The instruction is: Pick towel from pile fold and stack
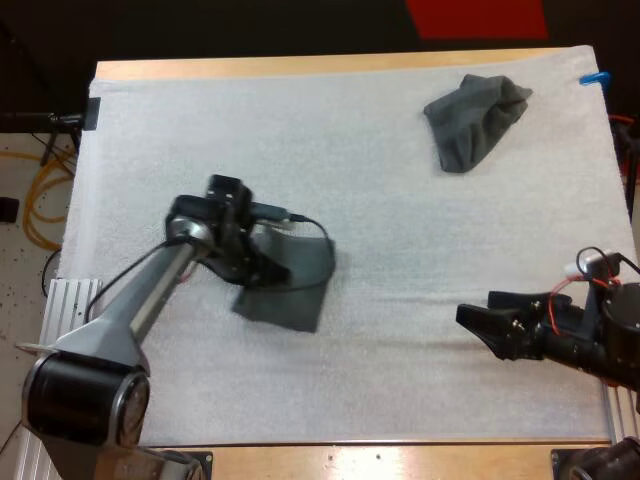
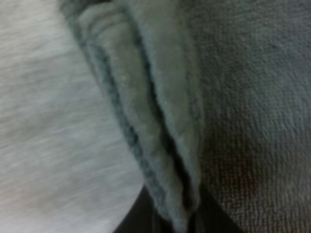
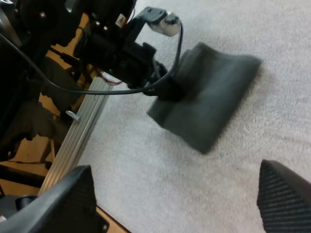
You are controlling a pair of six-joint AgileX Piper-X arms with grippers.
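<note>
White mat [image 1: 400, 250] covers nearly all the bench [image 1: 300, 67]; wood shows only along the far and near rims. Folded towel [image 1: 295, 290] lies flat on the mat left of centre, a dark squarish pad with one corner toward the near edge. Crumpled towel [image 1: 475, 120] sits bunched at the far right, well apart from it, probably the pile to draw from next.

Left pincer [image 1: 262, 268] is at the folded towel's left edge and clamped on it. The left wrist view has the layered hem pinched between the two black fingers [image 2: 138, 218], likely to keep the layers lined up while the fold is set down or shifted. Right pincer [image 1: 470, 318] hovers high at the right side, fingers apart with nothing between them, facing the folded towel across bare mat.

Room: wide open mat between the two towels and ahead of the right pincer. Folded towel is well inside every mat edge. Crumpled towel is near the far right corner, so less margin there.
</note>
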